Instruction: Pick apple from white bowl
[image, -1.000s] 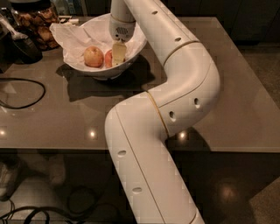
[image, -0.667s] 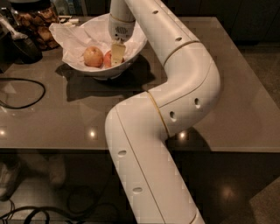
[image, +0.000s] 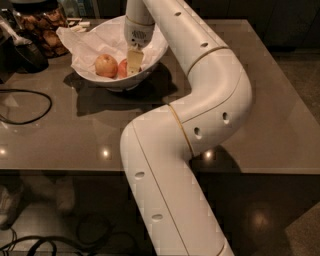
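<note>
The white bowl (image: 152, 59) stands at the back of the table, left of centre, lined with crumpled white paper. Two apples lie in it: a paler yellowish one (image: 106, 65) on the left and the red apple (image: 122, 69) just right of it. My gripper (image: 133, 62) reaches straight down into the bowl. It sits against the red apple's right side and hides part of it. The white arm sweeps from the bottom of the view up over the table to the bowl.
The grey-brown table (image: 75, 135) carries a black cable loop (image: 30, 107) at its left edge. Left of the bowl are a dark appliance (image: 22, 50) and a container of brown snacks (image: 42, 25). The table's front edge runs across the lower view.
</note>
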